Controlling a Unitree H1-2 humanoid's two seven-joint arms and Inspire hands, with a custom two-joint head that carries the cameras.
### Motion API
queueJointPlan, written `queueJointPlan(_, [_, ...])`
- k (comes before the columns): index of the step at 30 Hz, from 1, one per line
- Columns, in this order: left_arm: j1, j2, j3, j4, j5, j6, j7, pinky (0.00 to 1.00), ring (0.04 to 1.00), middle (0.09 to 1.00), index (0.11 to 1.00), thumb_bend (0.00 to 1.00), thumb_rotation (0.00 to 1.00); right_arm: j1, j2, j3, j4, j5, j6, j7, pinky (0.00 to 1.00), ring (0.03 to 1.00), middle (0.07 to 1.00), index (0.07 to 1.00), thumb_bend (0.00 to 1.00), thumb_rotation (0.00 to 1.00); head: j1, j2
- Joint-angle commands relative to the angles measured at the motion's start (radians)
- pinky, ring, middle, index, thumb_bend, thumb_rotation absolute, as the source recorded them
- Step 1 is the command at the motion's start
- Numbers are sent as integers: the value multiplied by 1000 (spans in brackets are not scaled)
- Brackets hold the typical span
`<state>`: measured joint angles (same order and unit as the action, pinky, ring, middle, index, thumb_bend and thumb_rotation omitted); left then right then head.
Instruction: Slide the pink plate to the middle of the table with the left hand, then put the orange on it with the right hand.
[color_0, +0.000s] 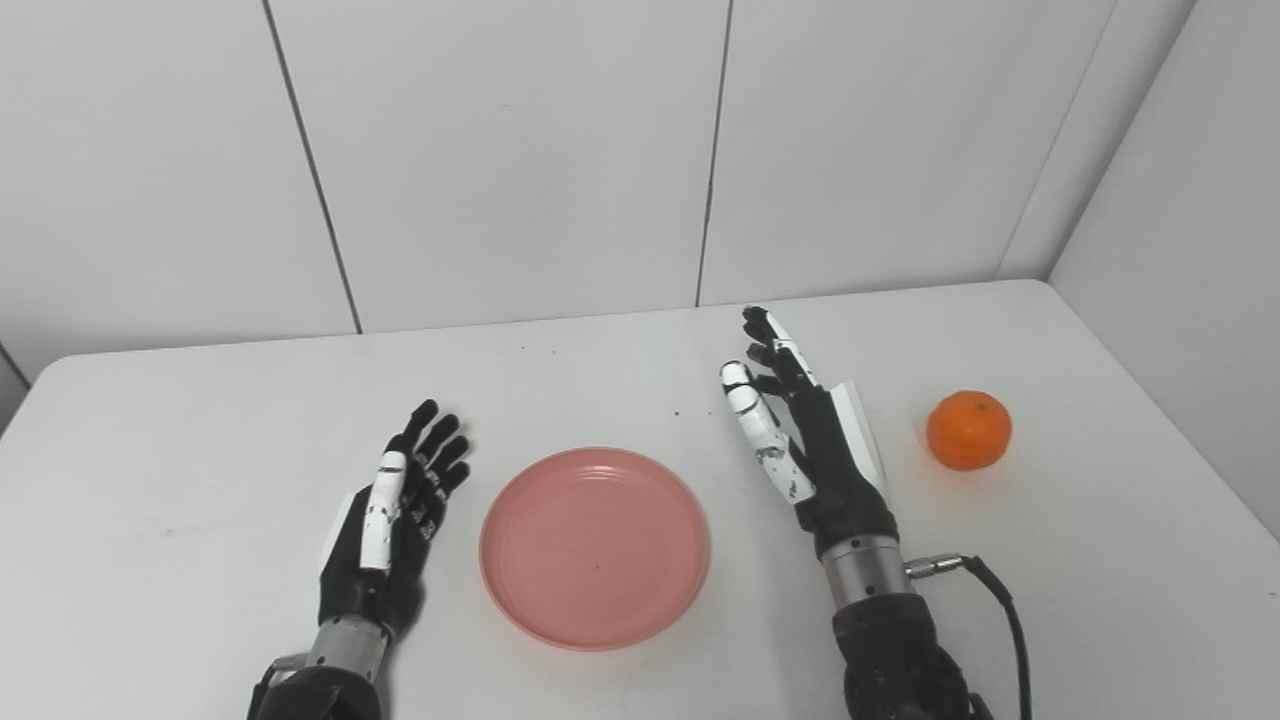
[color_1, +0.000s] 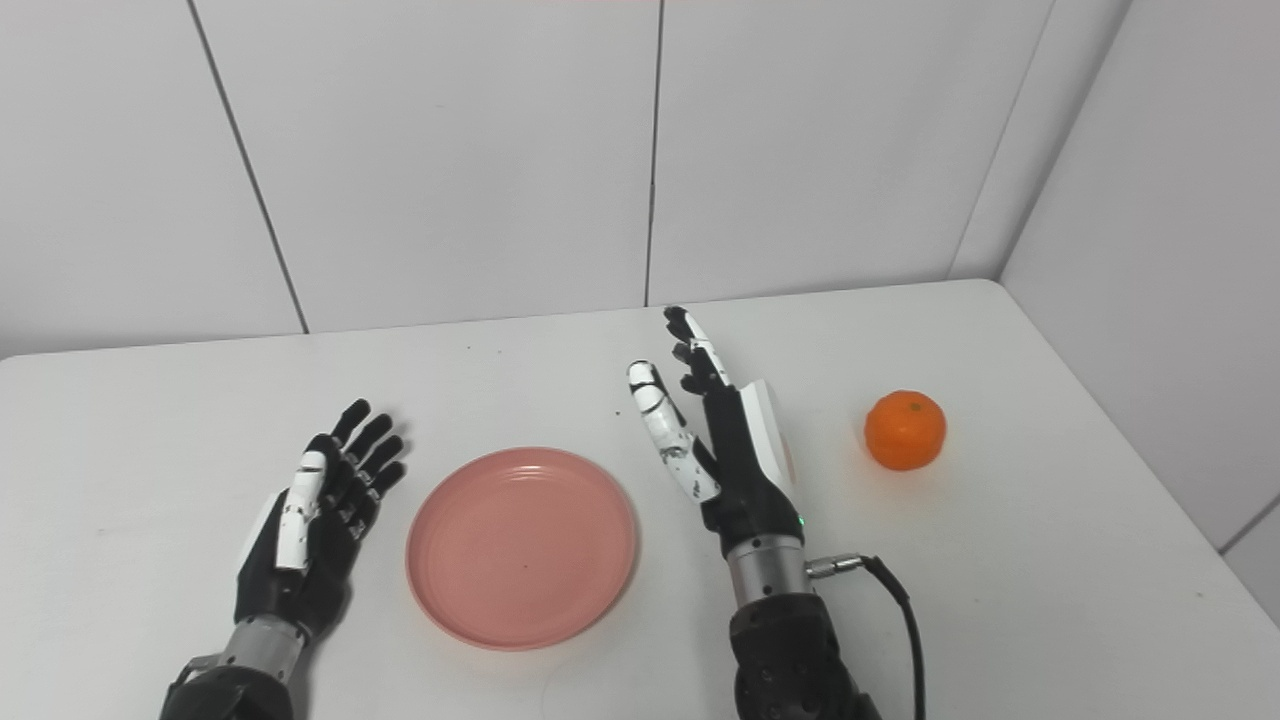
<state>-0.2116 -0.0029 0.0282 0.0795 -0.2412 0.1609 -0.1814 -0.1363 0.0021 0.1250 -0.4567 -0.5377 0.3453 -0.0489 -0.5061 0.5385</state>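
Note:
The pink plate (color_0: 595, 545) lies flat and empty on the white table (color_0: 640, 380), near the front middle. My left hand (color_0: 395, 510) is open with fingers apart, just left of the plate and not touching it. My right hand (color_0: 800, 440) is open, fingers stretched out and pointing away, between the plate and the orange. The orange (color_0: 968, 430) sits on the table to the right of the right hand, apart from it. The plate (color_1: 522, 545), the orange (color_1: 905, 430) and both hands also show in the right eye view.
White wall panels (color_0: 500, 150) stand behind the table's far edge, and a side wall (color_0: 1180, 250) runs along its right edge. A black cable (color_0: 1000, 600) loops from the right wrist over the table.

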Motion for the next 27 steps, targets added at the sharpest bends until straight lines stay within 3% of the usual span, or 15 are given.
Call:
queueJointPlan(1, [27, 20, 12, 51, -13, 16, -8, 943, 933, 944, 939, 337, 1000, -45, -6, -1, -50, -63, 14, -4, 839, 895, 916, 911, 486, 1000, -14, -7])
queueJointPlan(5, [25, 25, 21, 68, -41, 25, -22, 951, 939, 952, 943, 326, 1000, -53, -41, -18, -69, -137, 0, -9, 837, 895, 919, 915, 501, 969, -39, -30])
queueJointPlan(9, [25, 31, 24, 79, -63, 23, -36, 976, 957, 969, 962, 305, 1000, -51, -83, -52, -81, -181, -20, -25, 863, 919, 946, 943, 541, 862, -68, -50])
queueJointPlan(15, [24, 44, 24, 81, -72, 41, -42, 996, 977, 988, 982, 300, 1000, -60, -149, -110, -85, -255, -9, -28, 854, 919, 943, 941, 609, 665, -102, -74])
queueJointPlan(18, [25, 45, 25, 74, -78, 61, -38, 1000, 980, 992, 985, 297, 1000, -70, -176, -143, -84, -287, 34, 3, 836, 908, 935, 919, 671, 546, -132, -95])
queueJointPlan(21, [19, 44, 31, 89, -92, 63, -40, 1000, 986, 999, 995, 294, 1000, -81, -208, -178, -56, -296, 32, 4, 797, 882, 917, 901, 777, 427, -142, -101])
queueJointPlan(27, [1, 60, 34, 154, -108, 14, -78, 1000, 995, 1000, 1000, 310, 1000, -87, -234, -227, -23, -302, 52, 3, 796, 891, 932, 922, 848, 402, -172, -116])
